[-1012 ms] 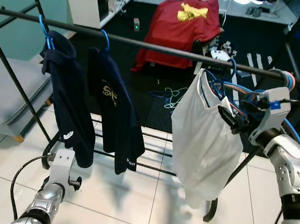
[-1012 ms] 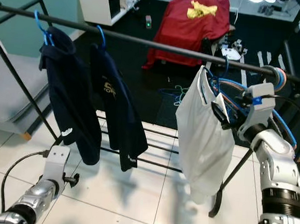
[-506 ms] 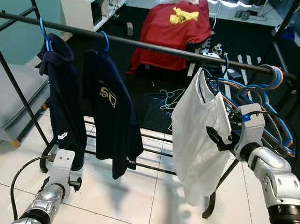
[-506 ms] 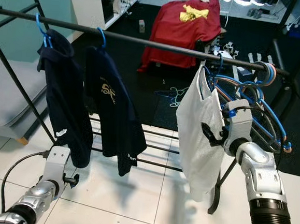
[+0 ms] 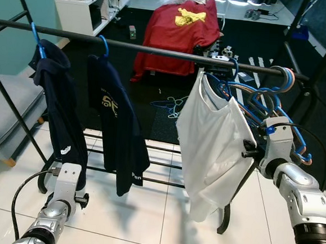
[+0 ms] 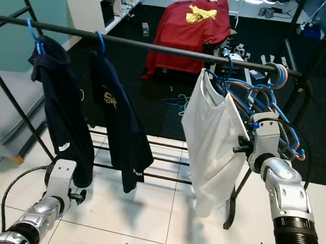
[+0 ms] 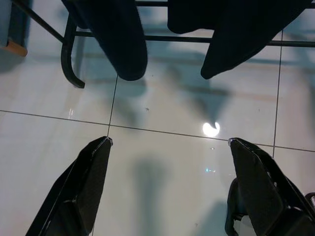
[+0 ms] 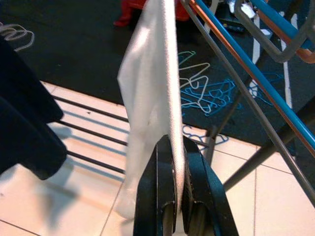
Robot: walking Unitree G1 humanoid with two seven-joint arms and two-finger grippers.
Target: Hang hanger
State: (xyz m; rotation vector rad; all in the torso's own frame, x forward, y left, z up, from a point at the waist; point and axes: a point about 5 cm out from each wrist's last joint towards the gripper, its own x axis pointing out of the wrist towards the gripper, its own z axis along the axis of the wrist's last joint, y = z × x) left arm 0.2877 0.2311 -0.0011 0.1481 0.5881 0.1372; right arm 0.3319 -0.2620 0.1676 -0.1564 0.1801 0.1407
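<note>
A white shirt hangs on a blue hanger whose hook sits over the black rail of the clothes rack, right of the middle. My right gripper is at the shirt's right edge, about halfway down, shut on the fabric. In the right wrist view its two black fingers are pressed together with a fold of the white shirt between them. Down by the tiled floor in front of the rack, my left gripper is open and holds nothing.
Two navy garments hang on blue hangers at the rail's left. A bunch of bare blue and orange hangers crowds the rail's right end. Behind are a red shirt, loose hangers on dark floor, and a grey sofa at left.
The view has shifted. My right gripper has dropped from the shirt's shoulder to lower on its right edge, still pinching the fabric. The left arm stays low.
</note>
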